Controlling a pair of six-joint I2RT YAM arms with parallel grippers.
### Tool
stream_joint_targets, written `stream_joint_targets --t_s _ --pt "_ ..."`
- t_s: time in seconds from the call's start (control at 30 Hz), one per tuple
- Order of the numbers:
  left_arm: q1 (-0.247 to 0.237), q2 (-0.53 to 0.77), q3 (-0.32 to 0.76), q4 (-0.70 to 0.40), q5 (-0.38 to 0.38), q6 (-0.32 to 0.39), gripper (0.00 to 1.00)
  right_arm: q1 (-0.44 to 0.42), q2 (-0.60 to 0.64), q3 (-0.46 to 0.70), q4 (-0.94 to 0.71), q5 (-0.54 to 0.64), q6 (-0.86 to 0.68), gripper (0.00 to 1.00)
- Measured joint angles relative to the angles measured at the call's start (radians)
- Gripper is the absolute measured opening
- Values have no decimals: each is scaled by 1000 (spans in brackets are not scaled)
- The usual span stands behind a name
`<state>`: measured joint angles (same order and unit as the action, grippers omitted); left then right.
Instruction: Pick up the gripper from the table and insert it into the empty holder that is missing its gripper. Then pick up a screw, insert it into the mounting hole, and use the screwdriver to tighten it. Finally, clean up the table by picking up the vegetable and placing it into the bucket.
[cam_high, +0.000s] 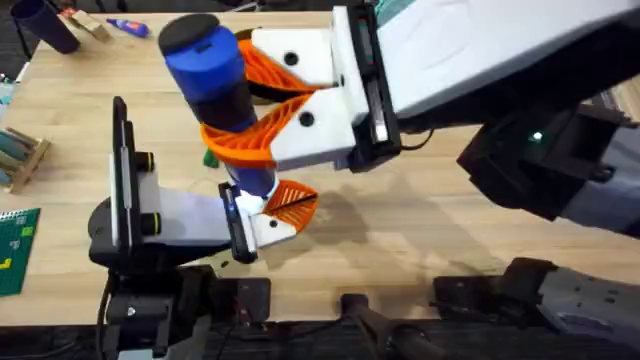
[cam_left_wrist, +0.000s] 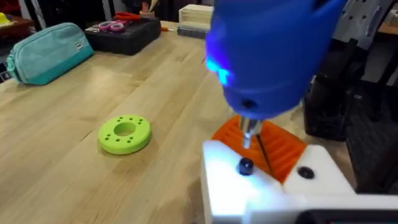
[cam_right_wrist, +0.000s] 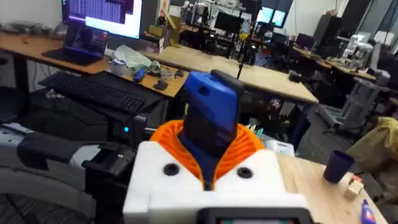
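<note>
I have the screwdriver (cam_high: 215, 75) clamped in my right gripper (cam_high: 262, 105), whose two orange ribbed fingers (cam_high: 240, 140) wrap round its blue body at the upper middle of the overhead frame. I judge the tool top-heavy and smooth-walled, so the hold belongs where it is, on the thick barrel below the black cap, with the soft ribs bending round it to stop it twisting. The right arm reaches in from the upper right, wrist turned so the screwdriver stands nearly upright and leans slightly. In the left wrist view its metal bit (cam_left_wrist: 249, 130) points down at a dark screw head (cam_left_wrist: 245, 166) in the white holder (cam_left_wrist: 261, 186); whether the two are touching I cannot tell. The small orange gripper finger (cam_high: 292, 202) is seated in that holder, just below the screwdriver in the centre of the overhead frame. It looks light and springy, needing no further hold. The left gripper is closed. A green disc (cam_left_wrist: 125, 134) lies on the table (cam_left_wrist: 81, 99), well apart to the left in the left wrist frame.
</note>
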<state>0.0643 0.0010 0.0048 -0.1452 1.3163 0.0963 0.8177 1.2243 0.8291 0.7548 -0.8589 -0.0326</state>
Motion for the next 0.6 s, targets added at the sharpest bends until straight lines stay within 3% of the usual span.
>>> stream_joint_targets --t_s 0.6 --pt "0 0 0 0 0 0 10 0 17 3 -30 -38 -45 42"
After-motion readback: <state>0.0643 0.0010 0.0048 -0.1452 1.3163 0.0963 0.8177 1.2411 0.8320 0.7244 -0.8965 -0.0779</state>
